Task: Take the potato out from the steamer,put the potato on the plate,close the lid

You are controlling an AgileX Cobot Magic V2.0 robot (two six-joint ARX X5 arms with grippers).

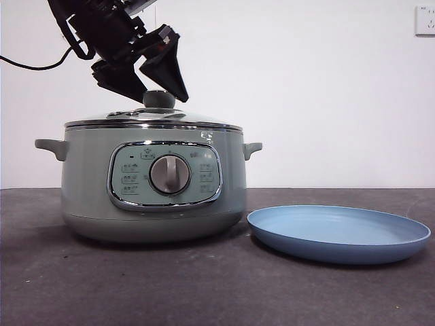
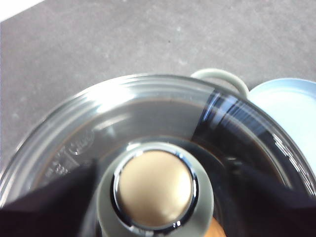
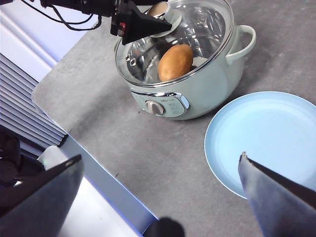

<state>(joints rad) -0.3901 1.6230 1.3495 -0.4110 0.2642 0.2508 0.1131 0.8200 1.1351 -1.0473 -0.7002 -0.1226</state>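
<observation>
With the left gripper [image 1: 155, 87] open astride the knob [image 2: 155, 188] of the lid [image 3: 174, 39], seemingly not yet pinching, an off-centre closing could let the glass slip.

It looks like a lab: a bare white wall [image 1: 326, 81], a dark grey table [image 1: 204, 285], black cables [image 3: 64, 19].

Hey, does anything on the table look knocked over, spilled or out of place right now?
Nothing stands out. The lid sits level on the steamer, the potato lies inside under the glass, and the plate rests flat beside the steamer. The left gripper is at the lid's knob.
</observation>
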